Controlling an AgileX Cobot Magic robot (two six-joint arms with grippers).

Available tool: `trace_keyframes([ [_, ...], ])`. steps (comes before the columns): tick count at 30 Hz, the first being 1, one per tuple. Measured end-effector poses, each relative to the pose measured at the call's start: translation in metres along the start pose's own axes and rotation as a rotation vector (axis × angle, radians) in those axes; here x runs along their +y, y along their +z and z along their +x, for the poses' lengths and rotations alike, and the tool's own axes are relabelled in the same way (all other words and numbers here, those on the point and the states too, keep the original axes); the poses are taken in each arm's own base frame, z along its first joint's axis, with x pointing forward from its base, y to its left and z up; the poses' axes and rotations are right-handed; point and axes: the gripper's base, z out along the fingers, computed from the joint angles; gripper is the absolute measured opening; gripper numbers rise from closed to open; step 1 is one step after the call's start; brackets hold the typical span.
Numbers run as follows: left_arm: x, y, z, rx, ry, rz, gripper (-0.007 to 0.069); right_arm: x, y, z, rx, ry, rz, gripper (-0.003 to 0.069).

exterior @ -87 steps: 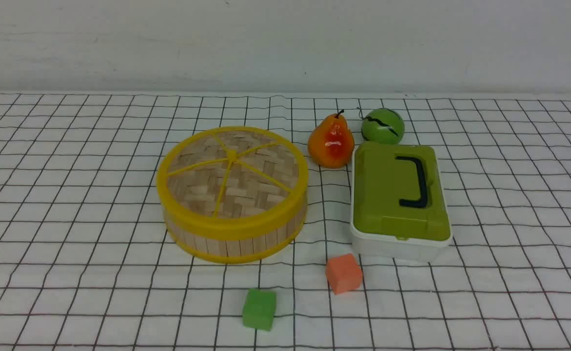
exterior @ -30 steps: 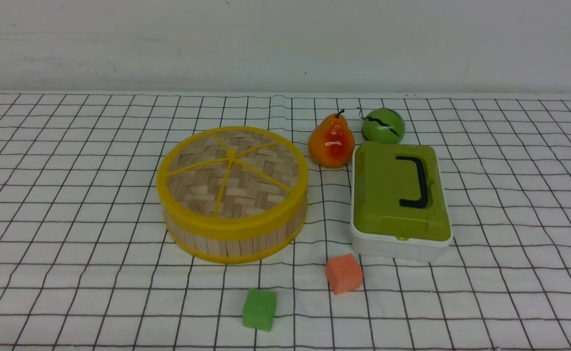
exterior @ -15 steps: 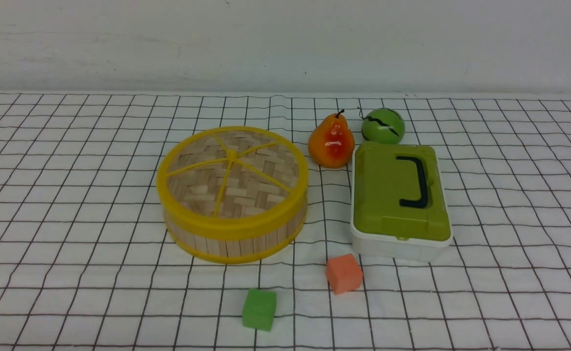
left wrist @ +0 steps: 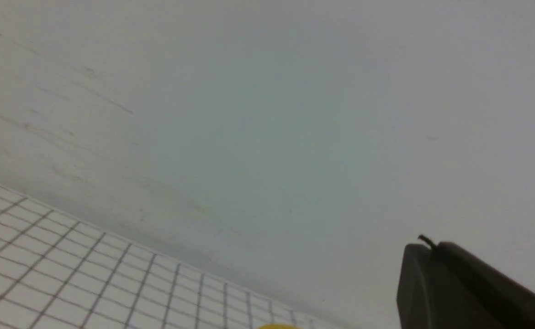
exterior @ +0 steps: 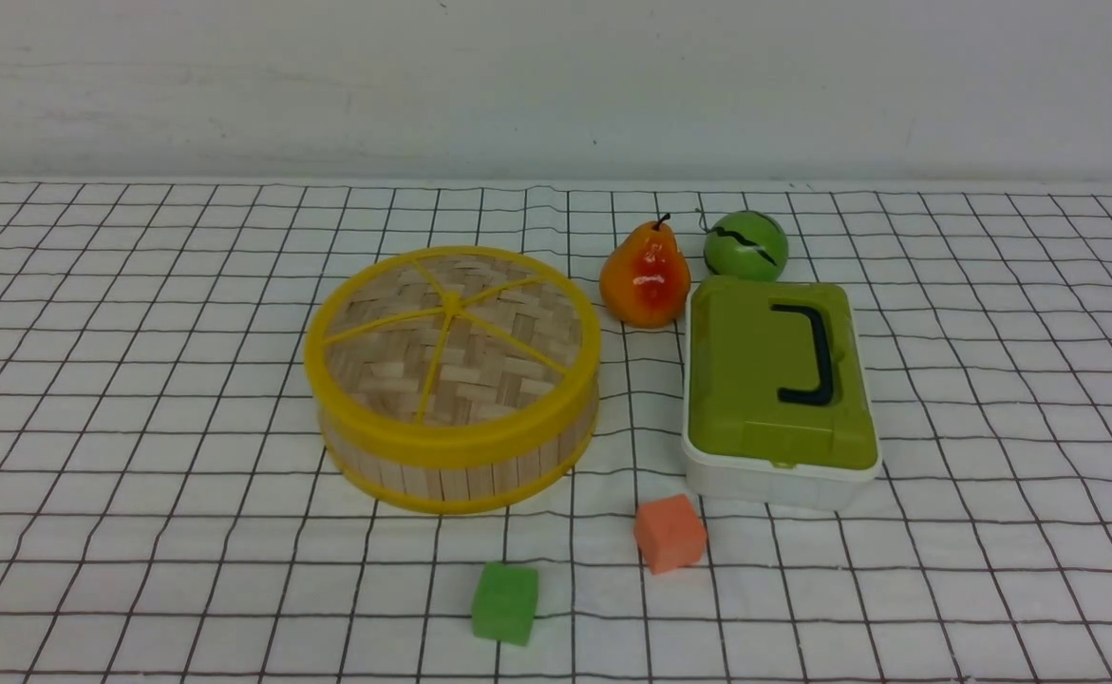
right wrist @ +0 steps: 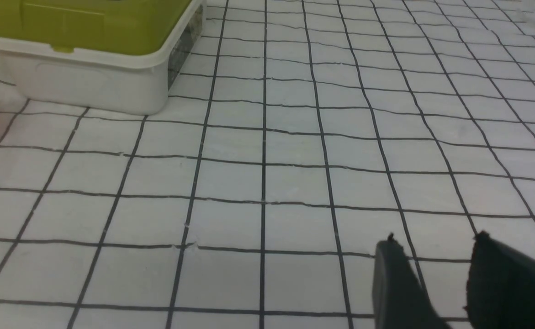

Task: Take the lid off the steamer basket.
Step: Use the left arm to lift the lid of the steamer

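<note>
The lid (exterior: pixel 480 366), a woven-bamboo disc with a yellow rim and spokes, sits on the steamer basket (exterior: pixel 461 475) at the middle left of the checked cloth. Neither gripper shows in the front view. In the left wrist view, my left gripper (left wrist: pixel 425 246) has its dark fingers pressed together and points at the pale wall. A yellow sliver (left wrist: pixel 278 326) shows at that view's edge. In the right wrist view, my right gripper (right wrist: pixel 434 246) is open and empty, low over bare cloth, away from the basket.
A pear (exterior: pixel 646 275) and a green ball (exterior: pixel 745 245) stand behind a white box with a green lid (exterior: pixel 779 380), to the right of the basket. An orange cube (exterior: pixel 669 532) and a green cube (exterior: pixel 504 602) lie in front. The box (right wrist: pixel 89 68) also shows in the right wrist view.
</note>
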Motion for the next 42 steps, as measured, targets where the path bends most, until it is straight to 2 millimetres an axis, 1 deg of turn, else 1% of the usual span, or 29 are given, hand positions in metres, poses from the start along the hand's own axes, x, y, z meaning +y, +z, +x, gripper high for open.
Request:
trace_keyframes([
  [1, -0.001, 0.000, -0.004, 0.010, 0.009, -0.010, -0.0013, 0.000, 0.000, 0.000, 0.000, 0.000, 0.000, 0.0239],
  [2, -0.003, 0.005, -0.008, 0.057, 0.031, -0.045, -0.0013, 0.000, 0.000, 0.000, 0.000, 0.000, 0.000, 0.0239],
  [3, -0.004, 0.016, -0.016, 0.170, 0.059, -0.129, -0.0013, 0.000, 0.000, 0.000, 0.000, 0.000, 0.000, 0.0239],
  [4, -0.005, 0.020, -0.020, 0.205, 0.073, -0.159, -0.0013, 0.000, 0.000, 0.000, 0.000, 0.000, 0.000, 0.0239],
  [6, -0.001, 0.035, -0.021, 0.353, 0.125, -0.269, -0.0013, 0.000, 0.000, 0.000, 0.000, 0.000, 0.000, 0.0239],
  [9, 0.010, 0.054, -0.012, 0.540, 0.193, -0.408, -0.0013, 0.000, 0.000, 0.000, 0.000, 0.000, 0.000, 0.0239],
  [11, 0.018, 0.067, 0.000, 0.659, 0.203, -0.481, -0.0013, 0.000, 0.000, 0.000, 0.000, 0.000, 0.000, 0.0239],
  [12, 0.019, 0.070, 0.003, 0.679, 0.200, -0.490, -0.0013, 0.000, 0.000, 0.000, 0.000, 0.000, 0.000, 0.0239],
  [14, 0.023, 0.084, 0.023, 0.818, 0.128, -0.523, -0.0013, 0.000, 0.000, 0.000, 0.000, 0.000, 0.000, 0.0239],
  [15, 0.024, 0.088, 0.029, 0.858, 0.102, -0.520, -0.0013, 0.000, 0.000, 0.000, 0.000, 0.000, 0.000, 0.0239],
  [17, 0.018, 0.098, 0.046, 0.972, 0.012, -0.439, -0.0013, 0.000, 0.000, 0.000, 0.000, 0.000, 0.000, 0.0239],
  [18, 0.017, 0.099, 0.048, 0.982, 0.004, -0.428, -0.0013, 0.000, 0.000, 0.000, 0.000, 0.000, 0.000, 0.0239],
  [19, 0.009, 0.107, 0.059, 1.050, -0.075, -0.332, -0.0013, 0.000, 0.000, 0.000, 0.000, 0.000, 0.000, 0.0239],
  [21, -0.002, 0.117, 0.070, 1.108, -0.136, -0.174, -0.0013, 0.000, 0.000, 0.000, 0.000, 0.000, 0.000, 0.0239],
  [24, -0.016, 0.136, 0.076, 1.131, -0.171, 0.030, -0.0013, 0.000, 0.000, 0.000, 0.000, 0.000, 0.000, 0.0239],
  [25, -0.021, 0.149, 0.078, 1.127, -0.200, 0.095, -0.0013, 0.000, 0.000, 0.000, 0.000, 0.000, 0.000, 0.0239],
  [26, -0.021, 0.151, 0.078, 1.131, -0.201, 0.095, -0.0013, 0.000, 0.000, 0.000, 0.000, 0.000, 0.000, 0.0239],
  [27, -0.026, 0.168, 0.075, 1.116, -0.213, 0.146, -0.0013, 0.000, 0.000, 0.000, 0.000, 0.000, 0.000, 0.0239],
  [28, -0.027, 0.179, 0.076, 1.125, -0.206, 0.163, -0.0013, 0.000, 0.000, 0.000, 0.000, 0.000, 0.000, 0.0239],
  [30, -0.031, 0.205, 0.071, 1.122, -0.184, 0.190, -0.0013, 0.000, 0.000, 0.000, 0.000, 0.000, 0.000, 0.0239],
  [33, -0.035, 0.243, 0.066, 1.149, -0.124, 0.191, -0.0013, 0.000, 0.000, 0.000, 0.000, 0.000, 0.000, 0.0239],
  [34, -0.036, 0.253, 0.067, 1.165, -0.100, 0.182, -0.0013, 0.000, 0.000, 0.000, 0.000, 0.000, 0.000, 0.0239],
  [35, -0.040, 0.263, 0.064, 1.169, -0.059, 0.172, -0.0013, 0.000, 0.000, 0.000, 0.000, 0.000, 0.000, 0.0239],
  [36, -0.042, 0.268, 0.064, 1.171, -0.033, 0.171, -0.0013, 0.000, 0.000, 0.000, 0.000, 0.000, 0.000, 0.0239],
  [37, -0.049, 0.286, 0.063, 1.186, 0.052, 0.138, -0.0013, 0.000, 0.000, 0.000, 0.000, 0.000, 0.000, 0.0239],
  [39, -0.058, 0.303, 0.067, 1.209, 0.130, 0.097, -0.0013, 0.000, 0.000, 0.000, 0.000, 0.000, 0.000, 0.0239],
  [40, -0.064, 0.314, 0.065, 1.199, 0.182, 0.069, -0.0013, 0.000, 0.000, 0.000, 0.000, 0.000, 0.000, 0.0239],
  [41, -0.070, 0.320, 0.067, 1.204, 0.213, 0.054, -0.0013, 0.000, 0.000, 0.000, 0.000, 0.000, 0.000, 0.0239],
  [42, -0.070, 0.323, 0.067, 1.199, 0.219, 0.045, -0.0013, 0.000, 0.000, 0.000, 0.000, 0.000, 0.000, 0.0239],
])
